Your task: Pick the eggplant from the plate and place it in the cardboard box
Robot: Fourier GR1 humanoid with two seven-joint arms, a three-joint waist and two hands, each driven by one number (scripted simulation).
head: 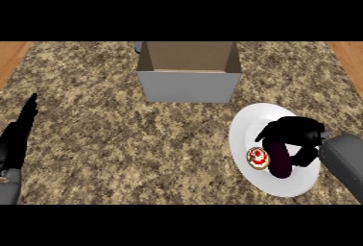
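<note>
A dark purple eggplant (279, 162) lies on the white plate (248, 122) at the right of the counter. My right hand (296, 134) is on top of the eggplant's far end, fingers and thumb curled round it. The open cardboard box (188, 85) stands at the back middle, up and to the left of the plate. My left hand (18, 132) rests at the left edge, fingers straight and pointing up, holding nothing.
A small round pastry with red and white topping (259, 159) lies on the plate just left of the eggplant. The speckled granite counter (127, 144) spans the view, with wooden floor at both top corners.
</note>
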